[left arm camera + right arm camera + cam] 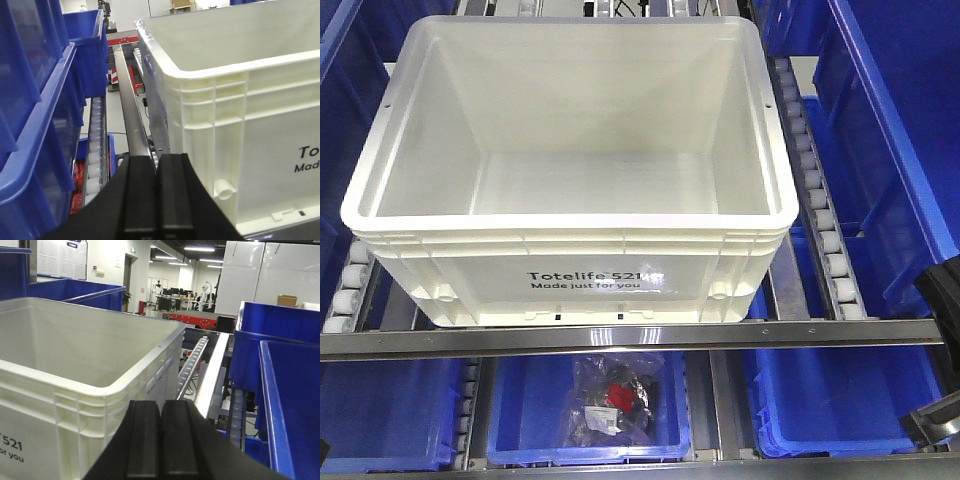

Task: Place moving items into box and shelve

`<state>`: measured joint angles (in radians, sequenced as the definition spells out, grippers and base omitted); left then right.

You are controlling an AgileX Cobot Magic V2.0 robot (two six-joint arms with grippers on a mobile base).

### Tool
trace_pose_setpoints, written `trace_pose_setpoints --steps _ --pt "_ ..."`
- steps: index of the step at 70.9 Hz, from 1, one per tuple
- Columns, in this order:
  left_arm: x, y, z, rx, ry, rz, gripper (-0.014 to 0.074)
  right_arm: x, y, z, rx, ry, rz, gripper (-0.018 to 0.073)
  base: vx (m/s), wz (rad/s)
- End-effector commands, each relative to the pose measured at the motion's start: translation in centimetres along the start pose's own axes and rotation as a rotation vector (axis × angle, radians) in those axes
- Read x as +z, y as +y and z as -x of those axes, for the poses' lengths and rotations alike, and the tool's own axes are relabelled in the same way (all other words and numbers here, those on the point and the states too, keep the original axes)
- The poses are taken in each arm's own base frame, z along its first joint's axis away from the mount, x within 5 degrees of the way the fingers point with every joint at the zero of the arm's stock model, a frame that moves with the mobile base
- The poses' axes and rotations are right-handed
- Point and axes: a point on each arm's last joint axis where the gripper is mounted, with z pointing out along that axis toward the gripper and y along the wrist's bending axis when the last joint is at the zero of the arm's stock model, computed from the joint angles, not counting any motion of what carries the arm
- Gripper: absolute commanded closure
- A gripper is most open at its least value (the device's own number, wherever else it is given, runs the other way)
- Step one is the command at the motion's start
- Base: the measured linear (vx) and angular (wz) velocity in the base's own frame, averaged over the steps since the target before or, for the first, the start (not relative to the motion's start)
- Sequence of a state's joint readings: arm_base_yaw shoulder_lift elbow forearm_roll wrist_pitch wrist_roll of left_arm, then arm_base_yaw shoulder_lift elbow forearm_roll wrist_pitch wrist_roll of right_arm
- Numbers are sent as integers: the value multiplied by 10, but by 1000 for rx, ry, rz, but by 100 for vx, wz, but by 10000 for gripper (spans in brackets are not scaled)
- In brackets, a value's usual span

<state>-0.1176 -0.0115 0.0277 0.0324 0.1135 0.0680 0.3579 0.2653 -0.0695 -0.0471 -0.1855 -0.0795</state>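
Note:
A large white box (570, 270), marked "Totelife 521", stands empty on the roller shelf, filling the middle of the front view. Below it, a blue bin (520, 420) holds a clear bag of small items with a red part (618, 395). My left gripper (157, 195) is shut and empty, low beside the box's left front corner (210, 130). My right gripper (161, 440) is shut and empty, low beside the box's right front corner (90, 405). Part of the right arm (945, 300) shows at the right edge of the front view.
Roller tracks (815, 190) run along both sides of the box. A steel rail (620, 338) crosses in front of it. Blue bins (890, 140) flank the box at right and left (35, 125), and more stand on the lower shelf (840, 400).

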Motion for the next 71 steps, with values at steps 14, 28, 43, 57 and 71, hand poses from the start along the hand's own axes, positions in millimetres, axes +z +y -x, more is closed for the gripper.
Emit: trace_pose_setpoints --steps 14,28,43,57,71 --pt "-2 0 6 1 -105 4 603 2 -2 17 -11 -102 -11 566 0 0" --pt "-2 0 6 1 -105 4 603 2 -2 17 -11 -102 -11 566 0 0" --pt "-2 0 6 1 -105 4 603 1 -1 10 -18 -83 -8 566 0 0" --pt "-2 0 6 1 -104 4 603 -19 3 -26 -3 -13 -8 566 0 0" --pt "-2 0 6 1 -103 3 603 -26 3 -33 -4 17 -9 566 0 0"
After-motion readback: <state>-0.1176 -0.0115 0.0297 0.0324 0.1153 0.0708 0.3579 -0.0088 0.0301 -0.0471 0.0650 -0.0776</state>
